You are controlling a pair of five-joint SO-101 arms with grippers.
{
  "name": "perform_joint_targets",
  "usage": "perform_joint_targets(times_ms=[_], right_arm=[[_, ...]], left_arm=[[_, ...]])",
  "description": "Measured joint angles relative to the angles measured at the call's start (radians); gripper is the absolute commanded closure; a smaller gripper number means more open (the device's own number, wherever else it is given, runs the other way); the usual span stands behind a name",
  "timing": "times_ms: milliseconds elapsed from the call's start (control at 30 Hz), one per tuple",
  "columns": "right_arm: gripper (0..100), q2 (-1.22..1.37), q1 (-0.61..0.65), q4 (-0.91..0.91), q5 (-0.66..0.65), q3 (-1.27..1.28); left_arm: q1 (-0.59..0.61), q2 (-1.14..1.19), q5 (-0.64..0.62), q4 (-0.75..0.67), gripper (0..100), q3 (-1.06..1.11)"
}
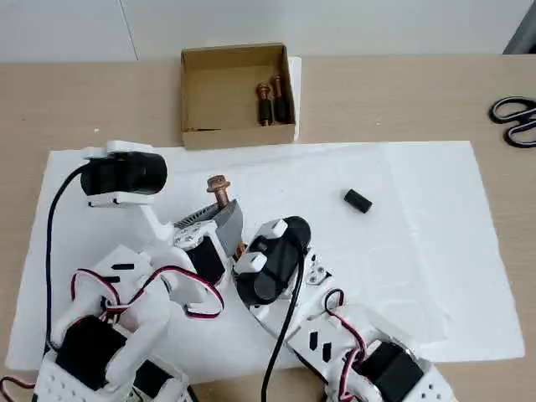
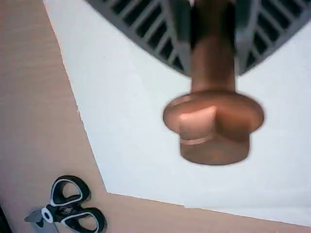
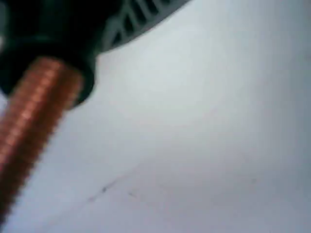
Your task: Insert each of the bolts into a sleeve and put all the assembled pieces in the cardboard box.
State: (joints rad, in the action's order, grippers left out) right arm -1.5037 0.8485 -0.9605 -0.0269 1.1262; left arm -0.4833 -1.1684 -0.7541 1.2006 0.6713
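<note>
Now mid-insertion: left end effector clamps the bolt above the worktop; right end effector grips a sleeve, threads poking through. Next, likely: seat fully, then the cardboard box.

The left arm rises from the table's near-left corner. The left wrist is swung out to that arm's own left, and the left gripper points toward the far edge, its grey jaws clamped on the shank of a copper bolt, head outermost. The right arm leans in from the near right, the black right wrist just beside the left gripper.
</note>
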Motion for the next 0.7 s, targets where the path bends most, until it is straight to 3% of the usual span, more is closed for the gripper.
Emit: perform_joint_targets(times_ms=[300,700], right_arm=[[99.5,0.003,-0.003,0.000,0.000,-0.002],[99.5,0.100,-0.094,0.005,0.002,-0.078]], left_arm=[[-0.025,-0.002,0.000,0.012,99,-0.003],[-0.150,-0.075,0.000,0.207,99,-0.008]])
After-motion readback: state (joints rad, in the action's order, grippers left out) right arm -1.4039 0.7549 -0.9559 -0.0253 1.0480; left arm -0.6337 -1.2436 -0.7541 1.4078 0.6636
